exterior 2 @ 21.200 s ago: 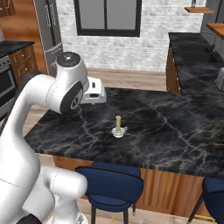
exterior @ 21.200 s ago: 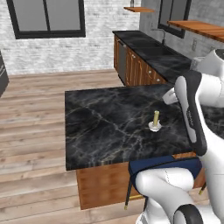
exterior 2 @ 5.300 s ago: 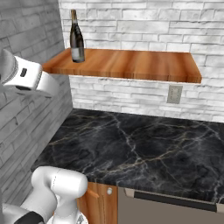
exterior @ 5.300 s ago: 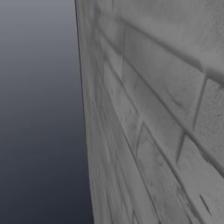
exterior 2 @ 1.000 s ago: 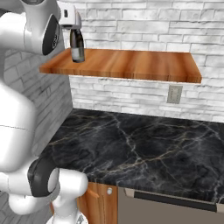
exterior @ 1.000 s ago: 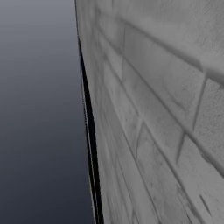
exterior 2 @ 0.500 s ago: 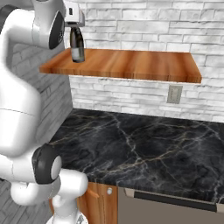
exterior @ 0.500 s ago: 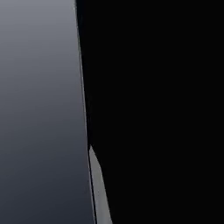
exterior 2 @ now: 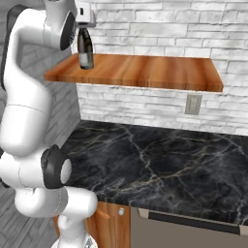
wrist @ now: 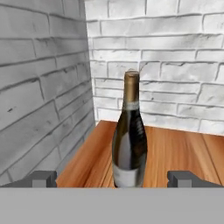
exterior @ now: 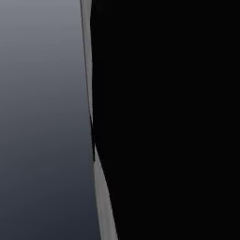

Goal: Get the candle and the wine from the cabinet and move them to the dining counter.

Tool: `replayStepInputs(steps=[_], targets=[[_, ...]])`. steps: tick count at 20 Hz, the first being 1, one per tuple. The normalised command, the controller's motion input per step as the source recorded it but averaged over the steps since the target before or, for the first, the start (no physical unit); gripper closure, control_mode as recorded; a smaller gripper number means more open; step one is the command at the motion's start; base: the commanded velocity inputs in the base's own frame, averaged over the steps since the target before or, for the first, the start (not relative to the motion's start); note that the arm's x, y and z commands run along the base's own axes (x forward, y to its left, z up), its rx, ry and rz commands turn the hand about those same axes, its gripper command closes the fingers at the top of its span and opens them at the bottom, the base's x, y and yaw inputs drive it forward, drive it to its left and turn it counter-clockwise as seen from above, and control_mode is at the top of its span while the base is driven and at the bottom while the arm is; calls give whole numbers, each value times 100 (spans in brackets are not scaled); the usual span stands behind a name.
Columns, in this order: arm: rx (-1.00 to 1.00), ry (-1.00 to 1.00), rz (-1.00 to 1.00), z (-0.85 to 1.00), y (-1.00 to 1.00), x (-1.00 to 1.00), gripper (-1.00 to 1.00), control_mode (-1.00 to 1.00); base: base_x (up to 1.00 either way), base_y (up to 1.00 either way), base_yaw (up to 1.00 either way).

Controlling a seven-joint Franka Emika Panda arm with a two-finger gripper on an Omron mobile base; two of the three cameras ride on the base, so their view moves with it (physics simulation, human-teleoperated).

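Claw (wrist: 112, 178) stood wide w/ nothing held, its tips either side of upright dark glass wine bottle (wrist: 129, 135) just ahead on orange-brown wooden wall shelf (wrist: 175, 153).

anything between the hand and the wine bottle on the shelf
Nothing. In the hand view the wine stands upright on the wooden shelf, centred between the open hand's fingertips, with only bare shelf in front of it.

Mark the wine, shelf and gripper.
wine (wrist: 129, 144), hand view, bottle body
shelf (exterior 2: 155, 72), right base view, bare top
gripper (wrist: 114, 178), hand view, midway between the open fingertips
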Motion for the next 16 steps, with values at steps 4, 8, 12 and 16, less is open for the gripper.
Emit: replayStepInputs(steps=[4,8,12,16], targets=[[0,0,0,0,0,47,-100,-100,0,0,0],[0,0,0,0,0,44,-100,-100,0,0,0],[0,0,0,0,0,40,-100,-100,0,0,0],[0,0,0,0,0,35,-100,-100,0,0,0]])
